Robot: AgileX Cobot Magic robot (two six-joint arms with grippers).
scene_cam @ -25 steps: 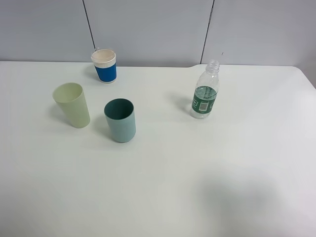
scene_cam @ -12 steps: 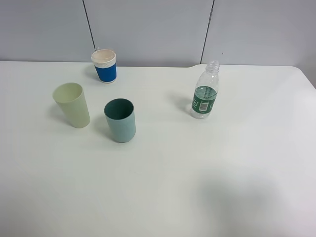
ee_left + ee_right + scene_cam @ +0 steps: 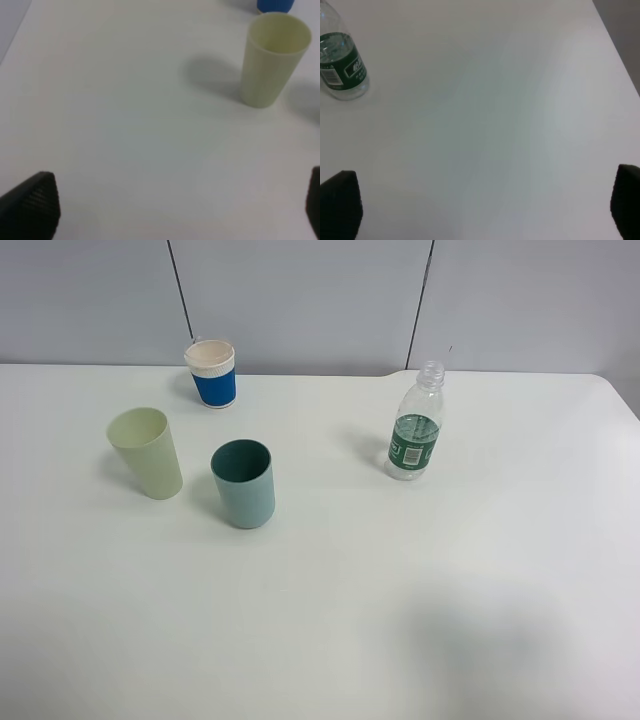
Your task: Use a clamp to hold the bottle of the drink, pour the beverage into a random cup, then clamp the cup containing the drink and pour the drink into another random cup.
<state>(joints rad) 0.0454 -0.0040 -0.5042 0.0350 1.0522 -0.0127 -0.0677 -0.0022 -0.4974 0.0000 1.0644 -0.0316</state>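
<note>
bottle point(image 3: 414, 426), small, clear, uncapped, green-labelled, upright on the right half of the white table point(image 3: 420, 620), well apart from the cups. it looks light, thin-walled and smooth, so likely to dent or slip; the labelled mid-body seems the best hold, kept level to avoid spilling. teal tumbler point(image 3: 243, 483) stands beside a pale yellow-green tumbler point(image 3: 146, 452), a blue-and-white paper cup point(image 3: 211, 373) behind. left gripper point(image 3: 165, 205) and right gripper point(image 3: 485, 210): jaws spread wide, empty.
</note>
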